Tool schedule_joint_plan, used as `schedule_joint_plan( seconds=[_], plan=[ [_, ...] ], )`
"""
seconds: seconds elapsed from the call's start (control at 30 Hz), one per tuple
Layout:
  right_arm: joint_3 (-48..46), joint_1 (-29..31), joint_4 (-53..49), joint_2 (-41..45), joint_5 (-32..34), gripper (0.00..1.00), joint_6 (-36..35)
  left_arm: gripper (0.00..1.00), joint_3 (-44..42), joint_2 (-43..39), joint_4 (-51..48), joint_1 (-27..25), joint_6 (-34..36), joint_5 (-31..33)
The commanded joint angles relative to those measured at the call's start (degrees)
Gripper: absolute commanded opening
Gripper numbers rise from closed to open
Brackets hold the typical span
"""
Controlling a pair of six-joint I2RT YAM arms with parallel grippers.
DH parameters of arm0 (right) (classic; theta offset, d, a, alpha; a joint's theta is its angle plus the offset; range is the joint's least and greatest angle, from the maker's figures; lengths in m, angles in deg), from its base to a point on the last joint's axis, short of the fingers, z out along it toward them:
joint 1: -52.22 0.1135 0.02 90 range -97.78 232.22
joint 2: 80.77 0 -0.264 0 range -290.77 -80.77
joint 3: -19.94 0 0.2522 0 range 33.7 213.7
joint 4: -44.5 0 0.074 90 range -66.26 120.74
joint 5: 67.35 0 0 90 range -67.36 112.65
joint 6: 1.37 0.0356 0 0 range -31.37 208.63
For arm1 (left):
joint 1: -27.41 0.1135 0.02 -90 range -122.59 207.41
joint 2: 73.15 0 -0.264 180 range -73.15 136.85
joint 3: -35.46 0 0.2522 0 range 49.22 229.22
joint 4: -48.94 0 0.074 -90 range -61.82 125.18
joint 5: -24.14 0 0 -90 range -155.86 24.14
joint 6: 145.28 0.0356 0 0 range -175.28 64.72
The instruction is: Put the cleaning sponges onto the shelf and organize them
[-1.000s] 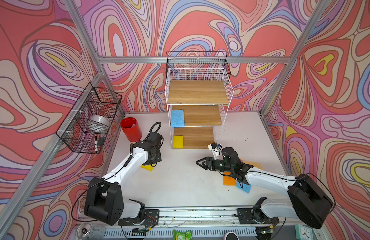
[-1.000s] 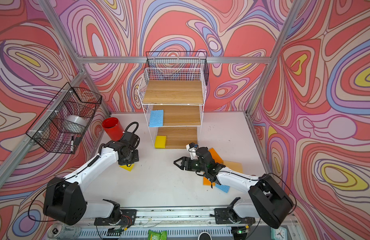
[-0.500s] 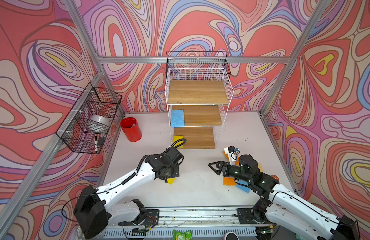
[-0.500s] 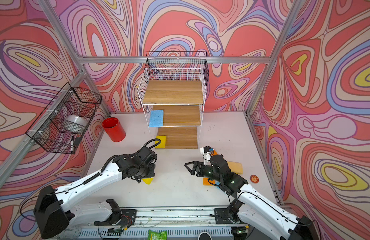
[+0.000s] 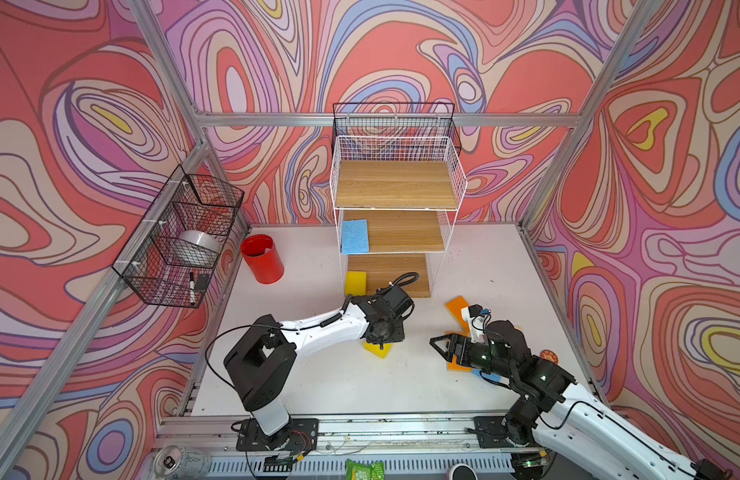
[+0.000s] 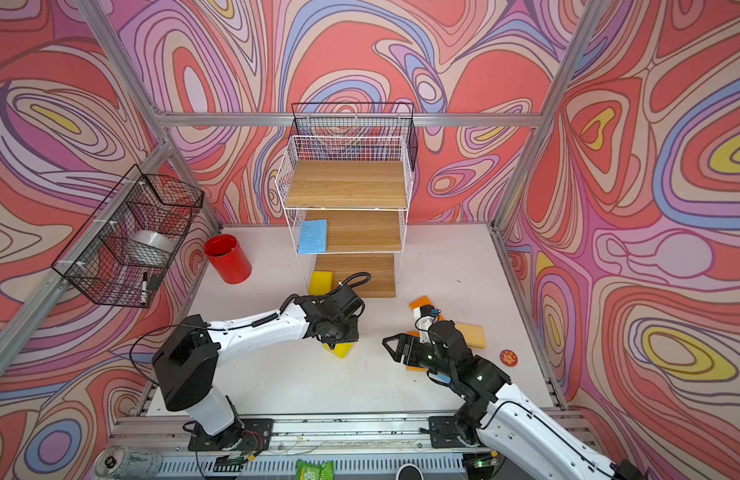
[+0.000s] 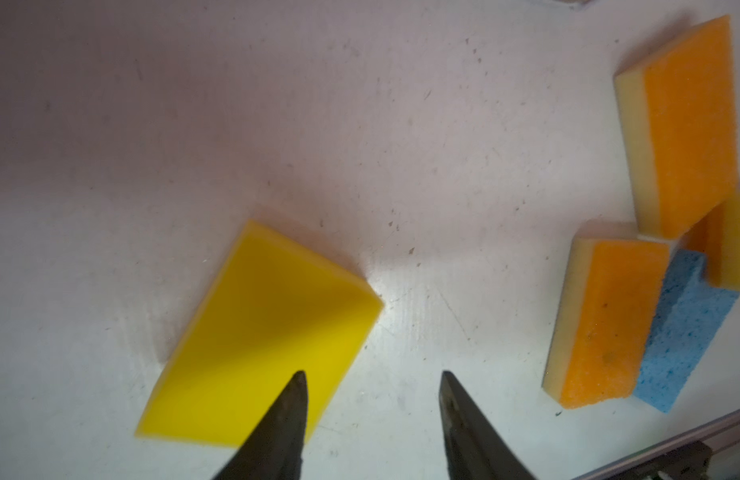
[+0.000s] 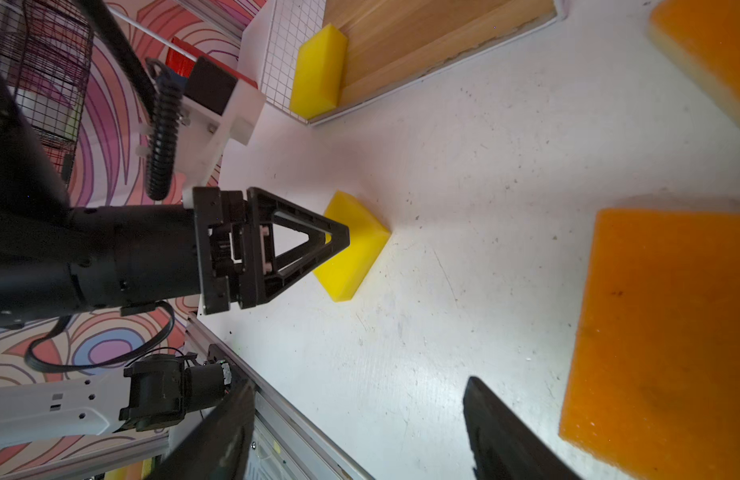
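A bright yellow sponge [image 5: 378,350] [image 6: 340,350] [image 7: 260,336] [image 8: 356,257] lies on the white table in the middle. My left gripper [image 7: 371,376] [image 8: 343,239] stands open right over it, one finger above its edge and the other above bare table. My right gripper [image 5: 437,345] [image 8: 360,382] is open and empty, beside an orange sponge [image 5: 457,365] [image 8: 659,332]. More orange sponges [image 7: 688,124] [image 6: 472,334] and a light blue sponge [image 7: 684,332] cluster there. On the shelf [image 5: 395,185], a blue sponge [image 5: 354,236] lies on the middle board and a yellow sponge [image 5: 355,283] on the bottom board.
A red cup [image 5: 262,259] stands left of the shelf. A black wire basket [image 5: 181,241] hangs on the left wall and a second black basket [image 5: 395,124] sits behind the shelf top. A small round orange disc [image 5: 549,357] lies at the right. The arm rail [image 5: 360,428] runs along the front.
My left gripper has moved right from near the red cup to the table's middle, the yellow sponge with it, and has opened. My right gripper has drawn back toward the front right.
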Motion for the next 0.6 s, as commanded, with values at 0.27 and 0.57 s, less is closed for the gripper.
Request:
schedule_joint_plan(
  seconds=[0.27, 0.57],
  plan=[
    [-1.5, 0.0, 3.7, -6.8, 0.1, 0.67, 4.1, 0.84, -6.0, -12.1, 2.9, -0.4, -0.9, 4.5],
    [-4.3, 3.3, 18.6, -16.8, -1.0, 0.63, 10.7, 0.84, -24.2, -34.2, 0.6, -0.4, -0.9, 8.6]
  ],
)
